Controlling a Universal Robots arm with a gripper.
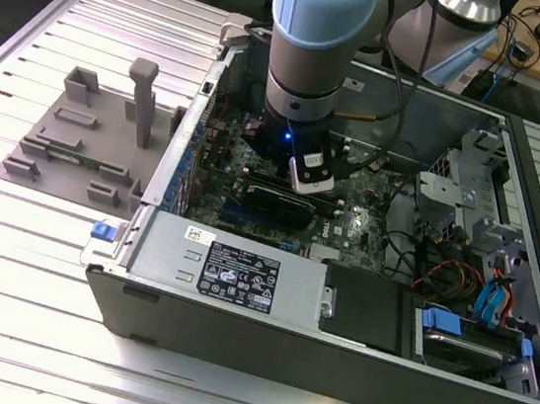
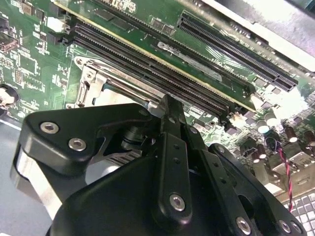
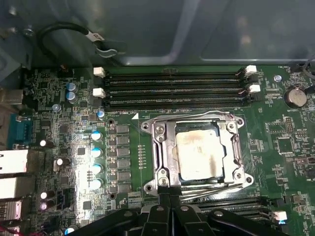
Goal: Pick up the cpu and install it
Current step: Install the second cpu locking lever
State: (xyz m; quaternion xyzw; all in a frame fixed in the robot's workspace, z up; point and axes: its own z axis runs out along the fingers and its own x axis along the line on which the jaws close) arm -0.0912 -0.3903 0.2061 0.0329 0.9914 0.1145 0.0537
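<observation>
Exterior view, going left to right: grey fixture tray [image 1: 79, 142] on the slatted table [image 1: 4, 257] at 9 o'clock, then the open computer case [image 1: 238, 293], with the arm's wrist reaching down onto the motherboard [image 1: 362, 219] at centre.

First wrist view: capacitors [image 3: 96, 157] at 9 o'clock of the socket frame [image 3: 162, 157]. The cpu [image 3: 199, 155] lies flat inside that frame, silver lid up, smudged with old paste. Memory slots [image 3: 174, 88] run at its 12 o'clock. The gripper [image 3: 170, 209] sits at 6 o'clock of the socket, tips close together at the frame's edge and holding nothing, so clenched and empty by my read.

Handling, my judgement: light, rigid, thin. The lid is slick and the underside fragile. Grip it by opposite edges, keep it level, no twisting.
</observation>
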